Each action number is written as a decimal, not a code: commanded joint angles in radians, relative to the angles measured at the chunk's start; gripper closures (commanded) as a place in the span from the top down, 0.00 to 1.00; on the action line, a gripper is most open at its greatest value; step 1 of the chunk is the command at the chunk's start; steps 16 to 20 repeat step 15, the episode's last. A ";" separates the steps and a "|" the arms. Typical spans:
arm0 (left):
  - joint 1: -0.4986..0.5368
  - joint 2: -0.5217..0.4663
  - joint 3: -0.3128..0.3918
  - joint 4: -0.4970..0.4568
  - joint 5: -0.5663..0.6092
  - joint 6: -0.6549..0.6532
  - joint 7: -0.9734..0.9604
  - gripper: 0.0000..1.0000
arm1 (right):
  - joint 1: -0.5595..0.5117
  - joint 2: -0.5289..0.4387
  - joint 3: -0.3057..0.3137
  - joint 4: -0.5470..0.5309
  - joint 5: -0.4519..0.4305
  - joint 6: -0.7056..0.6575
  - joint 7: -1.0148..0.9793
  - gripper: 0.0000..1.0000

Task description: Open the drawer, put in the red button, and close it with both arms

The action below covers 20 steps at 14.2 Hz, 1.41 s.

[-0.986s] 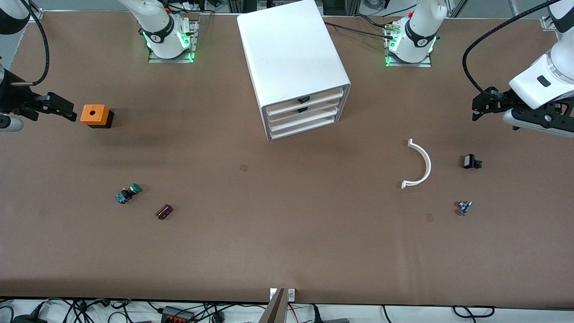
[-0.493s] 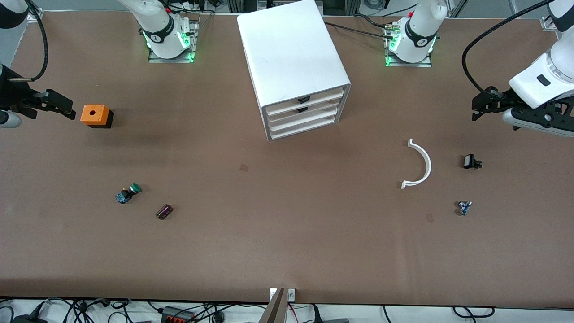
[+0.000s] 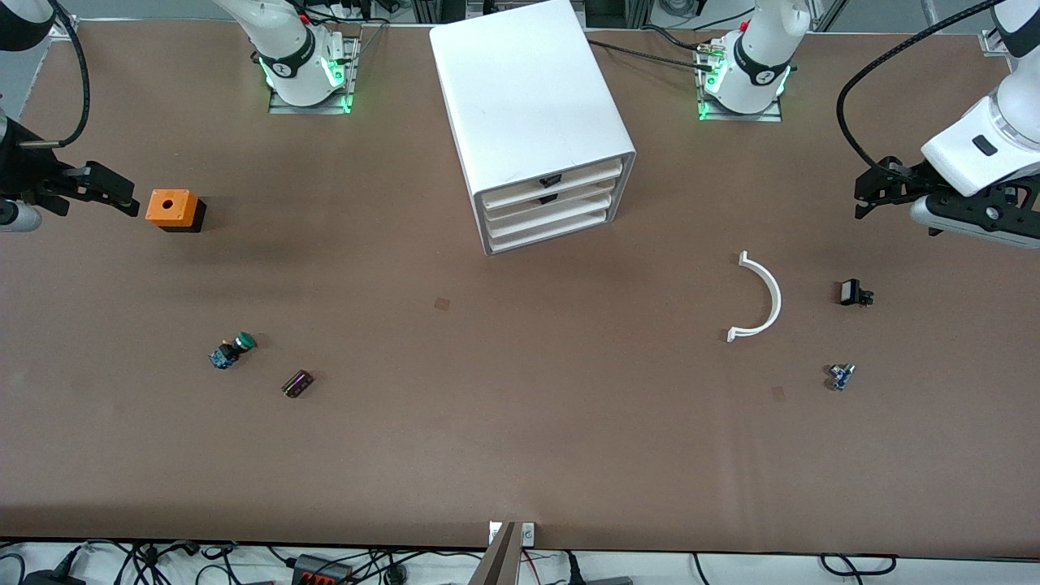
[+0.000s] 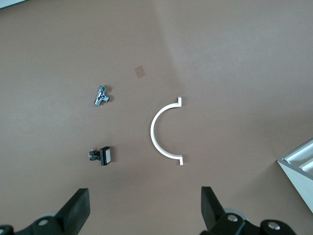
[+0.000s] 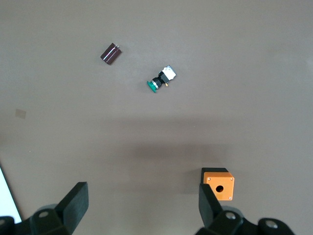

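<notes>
The white three-drawer cabinet (image 3: 540, 130) stood with all drawers shut and no red button visible on the table, fitting either the button already stowed or none presented, while the left gripper (image 4: 142, 215) and right gripper (image 5: 142, 210) hung wide open, empty, at the table's ends.

- The right gripper (image 5: 142, 203) is hanging over bare brown table (image 5: 234, 58), its two black fingers (image 5: 76, 198) standing wide apart
- An orange box (image 5: 218, 183) with a round hole in its top is sitting just beside one finger
- A green-capped button (image 5: 160, 80) is lying on its side, near a small dark purple block (image 5: 110, 53)
- A white cabinet corner (image 5: 9, 198) is showing at the edge
</notes>
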State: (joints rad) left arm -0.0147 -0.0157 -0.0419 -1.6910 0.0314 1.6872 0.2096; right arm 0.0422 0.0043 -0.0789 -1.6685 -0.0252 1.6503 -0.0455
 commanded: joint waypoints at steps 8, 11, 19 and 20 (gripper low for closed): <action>0.002 0.011 -0.004 0.022 0.015 -0.014 0.027 1.00 | -0.001 -0.007 0.002 -0.014 0.013 0.037 0.006 1.00; 0.002 0.011 -0.004 0.022 0.015 -0.014 0.027 1.00 | -0.002 -0.006 0.001 -0.014 0.022 0.037 0.006 1.00; 0.002 0.011 -0.004 0.022 0.015 -0.014 0.027 1.00 | -0.007 -0.007 -0.001 -0.023 0.022 0.037 0.004 1.00; 0.002 0.011 -0.004 0.022 0.015 -0.014 0.027 1.00 | -0.007 -0.007 -0.001 -0.023 0.022 0.037 0.004 1.00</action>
